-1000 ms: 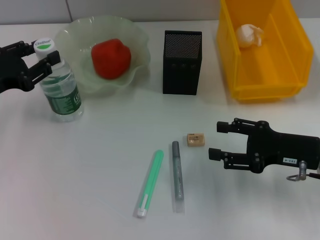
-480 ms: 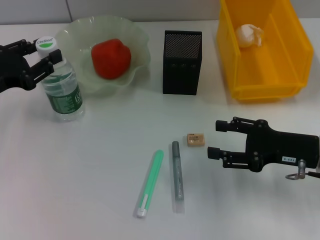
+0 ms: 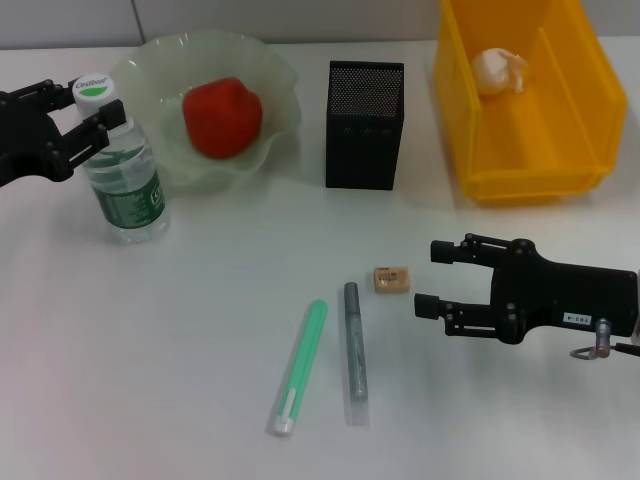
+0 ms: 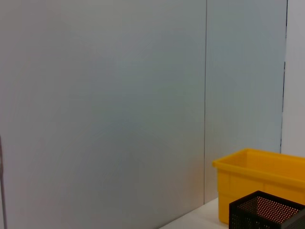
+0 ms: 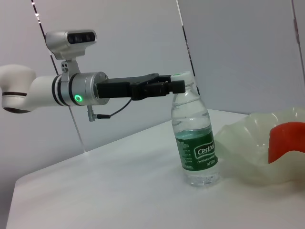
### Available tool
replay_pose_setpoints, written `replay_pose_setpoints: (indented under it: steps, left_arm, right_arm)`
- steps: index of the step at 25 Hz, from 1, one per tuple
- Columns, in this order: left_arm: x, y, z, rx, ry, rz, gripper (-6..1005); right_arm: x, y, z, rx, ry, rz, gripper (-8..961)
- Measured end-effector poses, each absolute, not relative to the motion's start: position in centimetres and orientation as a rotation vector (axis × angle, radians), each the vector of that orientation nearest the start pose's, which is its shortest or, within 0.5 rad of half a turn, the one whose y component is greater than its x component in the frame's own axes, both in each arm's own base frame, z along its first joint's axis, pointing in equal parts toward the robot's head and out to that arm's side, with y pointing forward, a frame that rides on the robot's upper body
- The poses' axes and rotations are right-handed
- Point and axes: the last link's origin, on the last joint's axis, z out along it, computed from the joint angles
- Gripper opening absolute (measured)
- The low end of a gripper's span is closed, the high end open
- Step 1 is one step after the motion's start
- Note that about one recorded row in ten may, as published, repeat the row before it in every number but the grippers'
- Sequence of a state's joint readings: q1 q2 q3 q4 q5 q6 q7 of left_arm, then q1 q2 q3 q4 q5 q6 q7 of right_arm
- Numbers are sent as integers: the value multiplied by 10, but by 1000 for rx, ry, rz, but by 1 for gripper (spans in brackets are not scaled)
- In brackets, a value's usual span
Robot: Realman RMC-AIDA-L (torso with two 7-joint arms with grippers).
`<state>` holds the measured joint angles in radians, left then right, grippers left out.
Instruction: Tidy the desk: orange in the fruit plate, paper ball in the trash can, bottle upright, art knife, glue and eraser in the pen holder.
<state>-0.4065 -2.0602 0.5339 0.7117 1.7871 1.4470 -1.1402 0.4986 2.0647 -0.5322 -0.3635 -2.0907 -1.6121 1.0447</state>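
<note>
Head view: near the far-left corner the left gripper has its fingers closed on the cap of the upright bottle, so that step looks finished. Toward the near-right edge, the right gripper, fingers wide, faces the eraser; next it must close in and pinch.

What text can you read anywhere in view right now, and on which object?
"Cestbon": green label of the water bottle.
Bottle cap: "Cestbon".
Right gripper: white sticker on its body, too small.
Eraser: faint marks, unreadable.
Nothing else carries text.
</note>
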Motion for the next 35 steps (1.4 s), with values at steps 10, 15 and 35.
replay_pose_setpoints:
  steps: [10, 15, 35]
  left_arm:
    - [-306, 333, 62, -2285, -434, -716, 600]
    - [-306, 332, 60, -2289, -420, -717, 604]
    - [-305, 331, 60, -2278, -427, -737, 622]
  right_arm:
    - [288, 283, -35, -2749, 560, 836, 775]
    - [289, 282, -35, -2748, 563, 836, 774]
    - [288, 281, -35, -2751, 563, 843, 774]
